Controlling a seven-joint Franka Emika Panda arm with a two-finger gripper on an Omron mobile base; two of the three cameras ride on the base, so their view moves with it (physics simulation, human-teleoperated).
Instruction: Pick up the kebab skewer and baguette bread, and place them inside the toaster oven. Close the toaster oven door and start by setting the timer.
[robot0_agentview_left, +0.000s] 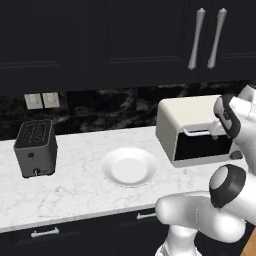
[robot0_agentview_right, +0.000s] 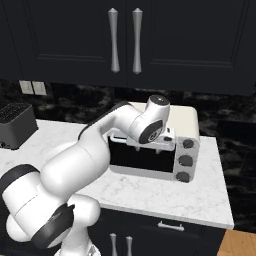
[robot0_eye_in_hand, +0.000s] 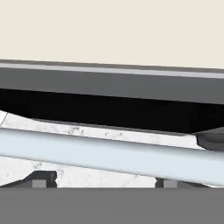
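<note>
- The white arm, smooth with dark round joints, bends over the front edge of the tabletop (robot0_agentview_left: 75, 195), a white marble slab with thin grey veins.
- The tool (robot0_eye_in_hand: 105, 183) is at the front of the toaster oven (robot0_agentview_left: 182, 117). In the hand view its two dark finger tips (robot0_eye_in_hand: 43, 180) stand wide apart, one at each side low in the picture, and the silver bar handle (robot0_eye_in_hand: 109, 155) runs across just above them. The tool is released; it grasps nothing.
- The handle is a smooth, pale, round bar. Behind it the hand view shows a strip of marble, then the dark edge of the toaster oven door (robot0_agentview_right: 142, 159) and the cream top of the oven.
- The toaster oven is a boxy cream appliance with rounded corners. It stands on the right part of the tabletop, against the back wall. In the right base view the door looks closed, but I cannot tell it for sure. Three round dark knobs (robot0_agentview_right: 184, 160) sit in a column at its right side.
- A round white plate (robot0_agentview_left: 129, 166), glossy and shallow, lies near the left of the oven.
- Further left stands a dark grey slot toaster (robot0_agentview_left: 35, 148), a box with rounded edges.
- Behind is a black stone backsplash (robot0_agentview_left: 100, 107), and above it dark cabinets with long silver handles (robot0_agentview_left: 196, 39).
</note>
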